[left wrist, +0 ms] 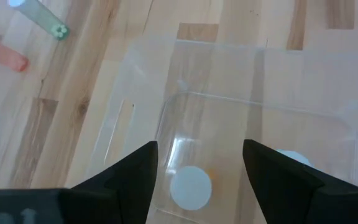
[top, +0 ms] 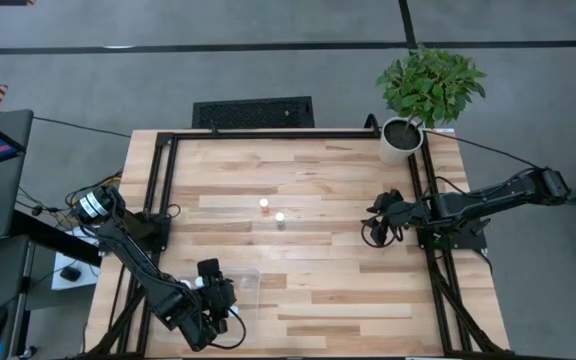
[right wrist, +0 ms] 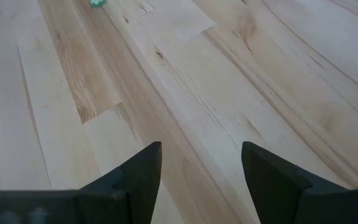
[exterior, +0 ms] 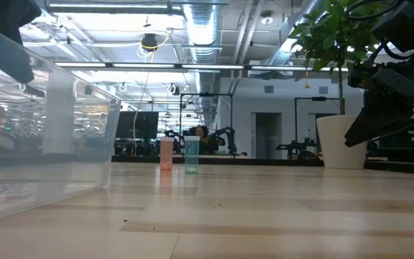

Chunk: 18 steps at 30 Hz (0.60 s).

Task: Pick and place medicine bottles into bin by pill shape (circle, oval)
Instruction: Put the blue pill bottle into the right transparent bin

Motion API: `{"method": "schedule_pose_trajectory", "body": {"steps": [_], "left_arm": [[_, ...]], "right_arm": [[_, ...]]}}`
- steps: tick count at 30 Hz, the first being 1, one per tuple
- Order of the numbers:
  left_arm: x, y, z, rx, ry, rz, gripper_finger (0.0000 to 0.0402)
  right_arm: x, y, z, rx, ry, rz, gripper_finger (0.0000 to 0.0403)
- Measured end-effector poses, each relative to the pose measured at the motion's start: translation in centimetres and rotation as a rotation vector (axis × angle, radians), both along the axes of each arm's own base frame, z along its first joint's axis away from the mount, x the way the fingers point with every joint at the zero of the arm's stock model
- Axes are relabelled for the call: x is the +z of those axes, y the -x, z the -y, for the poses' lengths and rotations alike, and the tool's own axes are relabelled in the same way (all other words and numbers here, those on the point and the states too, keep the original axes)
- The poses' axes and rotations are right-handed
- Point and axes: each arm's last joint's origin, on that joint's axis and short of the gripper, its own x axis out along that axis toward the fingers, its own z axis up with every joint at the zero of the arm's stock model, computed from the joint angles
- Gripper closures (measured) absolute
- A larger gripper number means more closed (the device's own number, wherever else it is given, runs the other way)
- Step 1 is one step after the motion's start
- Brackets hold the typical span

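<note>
The clear bin point(left wrist: 229, 106) lies near the table's front left point(top: 248, 290). My left gripper point(left wrist: 197, 149) hangs open above it point(top: 223, 295). Below the fingers a white-capped, orange medicine bottle point(left wrist: 190, 186) stands in the bin. A second white cap point(left wrist: 289, 158) shows beside it, half hidden by a finger. Two more bottles stand upright at mid-table, a pinkish one point(top: 265, 207) and a greenish one point(top: 280, 219). My right gripper point(right wrist: 201, 149) waits open at the table's right point(top: 373, 225), over bare wood.
A potted plant point(top: 408, 135) stands at the far right corner. A black frame point(top: 158, 190) runs along the table's left, far and right edges. Bare wood lies between the bin and the two mid-table bottles point(exterior: 167, 154).
</note>
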Motion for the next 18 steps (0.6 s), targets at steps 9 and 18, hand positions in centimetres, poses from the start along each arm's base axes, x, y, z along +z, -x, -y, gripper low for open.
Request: {"method": "schedule_pose_trajectory", "body": {"steps": [9,18], "left_arm": [[1.3,-0.5,0.3,-0.022,-0.029,0.039,0.0171],[2.9,-1.4,0.6,-0.047,-0.057,0.095,0.0171]], "right_arm": [[0.0,0.0,0.0,0.000,0.000,-0.001,0.0168],[0.0,0.0,0.0,0.000,0.000,0.000,0.0168]]}}
